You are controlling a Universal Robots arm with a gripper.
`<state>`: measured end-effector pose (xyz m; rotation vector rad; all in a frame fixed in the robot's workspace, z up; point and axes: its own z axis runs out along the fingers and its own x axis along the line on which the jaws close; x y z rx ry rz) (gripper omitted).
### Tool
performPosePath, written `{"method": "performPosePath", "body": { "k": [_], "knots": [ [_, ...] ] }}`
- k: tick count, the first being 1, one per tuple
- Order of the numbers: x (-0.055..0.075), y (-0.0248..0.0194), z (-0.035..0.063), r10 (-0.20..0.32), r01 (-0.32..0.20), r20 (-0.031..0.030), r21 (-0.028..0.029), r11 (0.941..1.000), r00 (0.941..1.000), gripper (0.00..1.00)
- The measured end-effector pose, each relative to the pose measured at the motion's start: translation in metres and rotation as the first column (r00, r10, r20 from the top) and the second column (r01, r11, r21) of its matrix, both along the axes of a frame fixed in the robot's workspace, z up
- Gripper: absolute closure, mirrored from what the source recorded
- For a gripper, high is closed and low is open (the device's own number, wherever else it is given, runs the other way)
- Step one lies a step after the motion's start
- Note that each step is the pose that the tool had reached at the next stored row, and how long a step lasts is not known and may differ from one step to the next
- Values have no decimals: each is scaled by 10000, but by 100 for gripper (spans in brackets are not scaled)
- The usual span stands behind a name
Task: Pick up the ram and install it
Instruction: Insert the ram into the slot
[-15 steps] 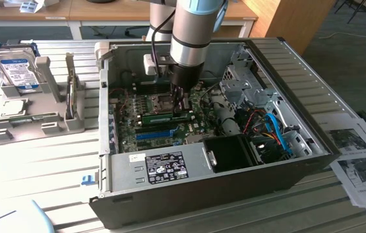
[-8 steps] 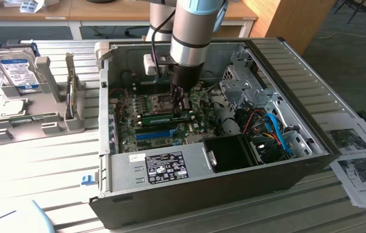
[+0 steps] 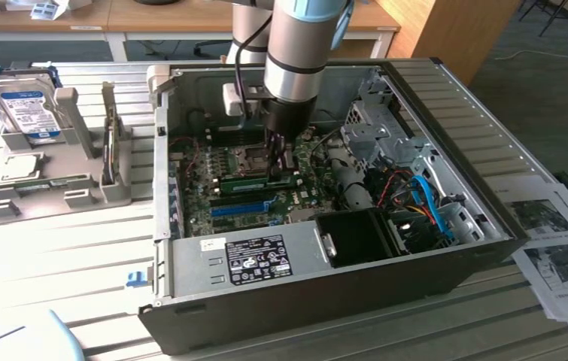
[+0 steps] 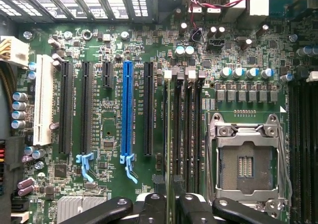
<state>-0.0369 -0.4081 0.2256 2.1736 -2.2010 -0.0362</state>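
Nothing readable. Illegible print on PSU label [image 3: 256, 258], drive label [image 3: 25, 111], sheets [image 3: 554, 233] beside case [image 3: 444, 98], board [image 4: 112, 129] next to blue slot [image 4: 127, 110].

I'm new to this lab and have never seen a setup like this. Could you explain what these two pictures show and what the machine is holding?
The machine is one robot arm with a gripper at its end. One picture comes from a camera off the arm, overlooking the scene; the other from a camera on the wrist, looking straight at the motherboard. On the slatted table sits an open computer case. On the exterior view's left a grey rack holds a hard drive; on its right lie printed papers. The arm reaches down into the case, with the gripper at the ram, a green stick standing on edge on the board near the blue slot. Whether it grips the stick I cannot tell.
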Motion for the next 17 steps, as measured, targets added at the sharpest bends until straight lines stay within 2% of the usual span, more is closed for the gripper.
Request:
{"method": "performPosePath", "body": {
  "k": [7, 17],
  "knots": [
    [0, 0, 99, 0, 0, 1, 0, 10000, 10000, 82],
    [0, 0, 297, 0, 0, 0, -6, 10000, 10000, 82]
  ]
}}
